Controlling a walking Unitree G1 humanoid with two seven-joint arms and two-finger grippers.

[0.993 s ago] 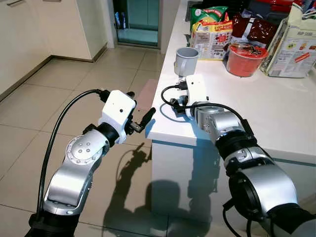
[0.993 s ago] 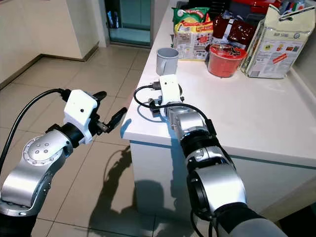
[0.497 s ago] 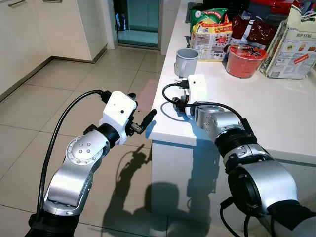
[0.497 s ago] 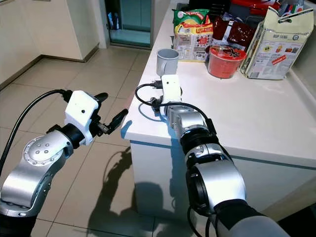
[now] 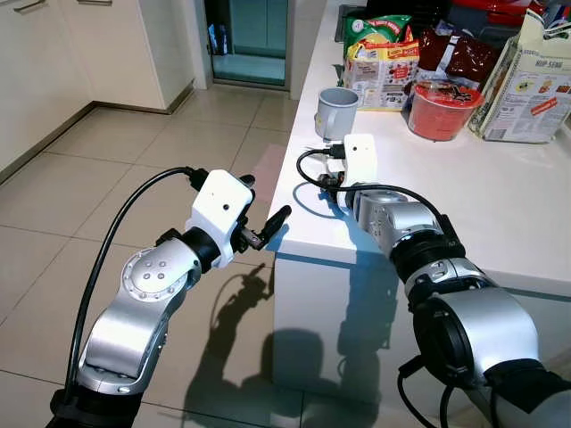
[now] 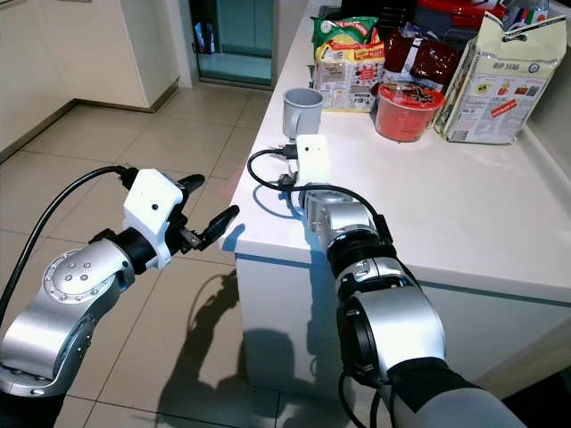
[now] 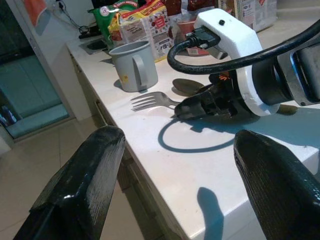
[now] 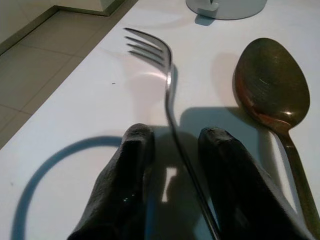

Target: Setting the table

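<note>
A silver fork (image 8: 167,85) and a dark spoon (image 8: 270,82) lie side by side on the white counter (image 5: 500,205), just in front of a grey mug (image 5: 336,112). My right gripper (image 8: 176,134) rests low on the counter, its two fingers slightly apart on either side of the fork's handle without pinching it. From the left wrist view the fork (image 7: 150,101) sticks out ahead of those fingers (image 7: 205,106). Beside the counter's corner my left gripper (image 5: 266,201) hangs open over the floor, holding nothing.
Behind the mug stand a red bowl (image 5: 440,105), snack packets (image 5: 384,58) and a large printed bag (image 5: 535,76). The counter's edge drops to a tiled floor (image 5: 89,178) on the left. A doorway (image 5: 245,36) is at the back.
My left gripper has drifted right, closer to the counter's corner. The right gripper has barely moved.
</note>
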